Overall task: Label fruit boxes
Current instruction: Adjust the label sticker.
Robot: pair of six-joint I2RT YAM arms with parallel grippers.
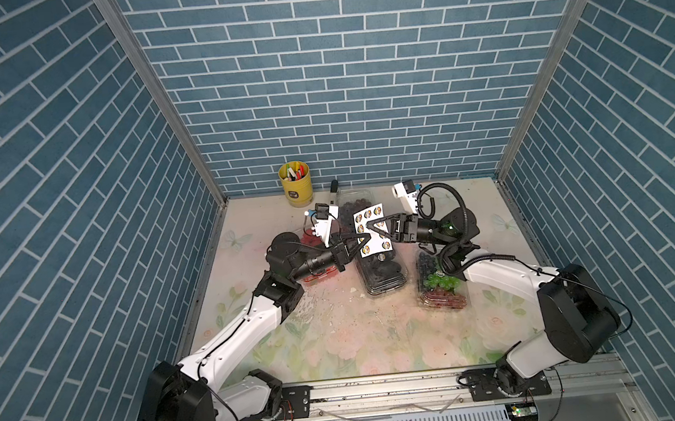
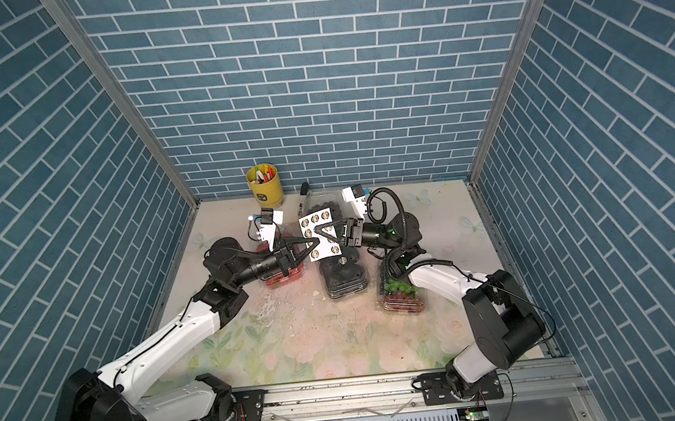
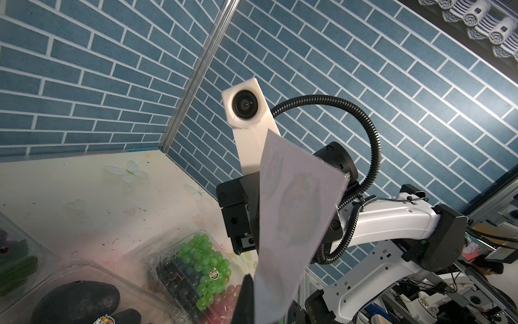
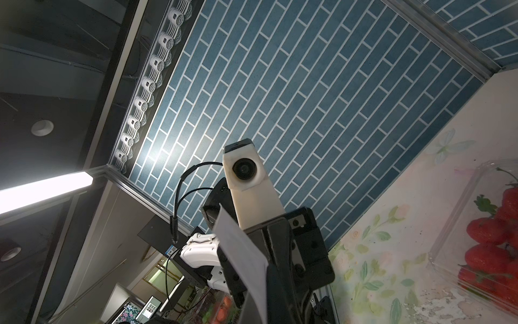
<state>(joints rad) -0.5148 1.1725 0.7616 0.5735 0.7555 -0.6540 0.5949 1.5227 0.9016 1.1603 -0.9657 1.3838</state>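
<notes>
Sticker sheet (image 1: 371,213): white sheet of round stickers, held in the air between the two arms, above the boxes at the middle of the bench (image 1: 360,343).
Left gripper (image 1: 362,240): closed, pinching the sheet's left side.
Right gripper (image 1: 370,228): closed on the sheet near its middle. Whether it pinches a sticker or the backing cannot be told.
Strawberry box (image 4: 482,230): on the bench, partly under the left arm. No label shows on the part in view.
Dark grape box (image 1: 354,206): at the back, partly hidden behind the raised sheet. Its lid cannot be checked.
Black fruit box (image 1: 383,276): centre, just below the sheet, with a round sticker (image 1: 380,257) on its lid.
Mixed grape box (image 1: 443,290): beside the right arm, also carrying one.
Risk, tearing: both grippers grip one thin sheet, so pulling apart unevenly could rip or crease it.
Risk, sticker folding: a peeled sticker could curl onto the finger or itself and fail to transfer.
Risk, dropping: if either grip slips, the sheet could swing down onto the lids and stick there.
Risk, collision: the grippers nearly touch, and the left arm hangs low over the strawberries.
</notes>
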